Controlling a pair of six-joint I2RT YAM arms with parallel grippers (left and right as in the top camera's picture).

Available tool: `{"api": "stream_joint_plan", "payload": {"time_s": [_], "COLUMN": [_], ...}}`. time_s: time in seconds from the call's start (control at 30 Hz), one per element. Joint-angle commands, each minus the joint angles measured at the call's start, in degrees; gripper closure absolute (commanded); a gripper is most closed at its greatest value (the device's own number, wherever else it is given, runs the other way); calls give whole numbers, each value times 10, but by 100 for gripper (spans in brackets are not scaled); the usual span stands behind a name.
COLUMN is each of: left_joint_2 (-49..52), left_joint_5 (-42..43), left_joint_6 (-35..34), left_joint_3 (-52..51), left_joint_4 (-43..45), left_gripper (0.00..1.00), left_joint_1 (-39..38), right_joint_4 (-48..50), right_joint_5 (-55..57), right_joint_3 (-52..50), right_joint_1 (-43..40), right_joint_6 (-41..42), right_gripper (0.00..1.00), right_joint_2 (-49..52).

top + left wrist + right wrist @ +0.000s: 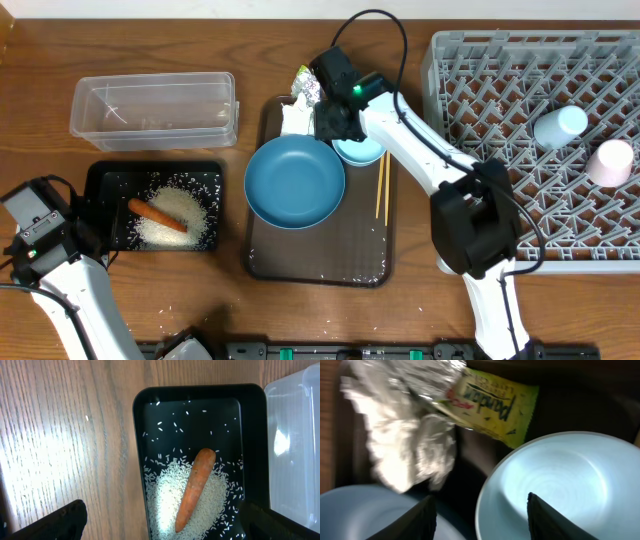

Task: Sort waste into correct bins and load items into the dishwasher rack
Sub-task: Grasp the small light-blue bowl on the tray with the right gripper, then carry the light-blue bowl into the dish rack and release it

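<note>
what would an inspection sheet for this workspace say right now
surface: wooden table with a brown tray on it
job's things: rice and carrot in black bin; no waste visible in clear tub; large blue bowl, small light-blue bowl, chopsticks, foil, packet and tissue on the tray; whitish cup and pinkish cup in grey rack
clutter: loose grains on the table
hands: left hand open, empty, above the black bin; right hand open, fingers either side of the small light-blue bowl's rim
cables: black cable loops above the right arm
surroundings: nothing seen
</note>
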Motion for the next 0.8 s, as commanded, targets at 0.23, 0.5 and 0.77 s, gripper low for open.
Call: {"api": "stream_joint_plan", "payload": {"time_s": [0.23,0.5,0.77], "left_joint_2": [2,2,2], "left_joint_5": [-3,-3,-3], "left_joint_6": [1,1,1], "left_joint_3": [12,12,12], "left_joint_4": [-1,-2,-1], "left_gripper": [2,2,2], "left_joint_1": [2,2,2], "right_joint_4": [5,1,1], "right_joint_5": [17,2,2], "right_joint_3": [1,20,29], "right_joint_1": [3,-11,-63], "right_joint_6": [25,11,-16], "right_gripper": [71,90,99], "right_joint_2": [36,-21,-153]}}
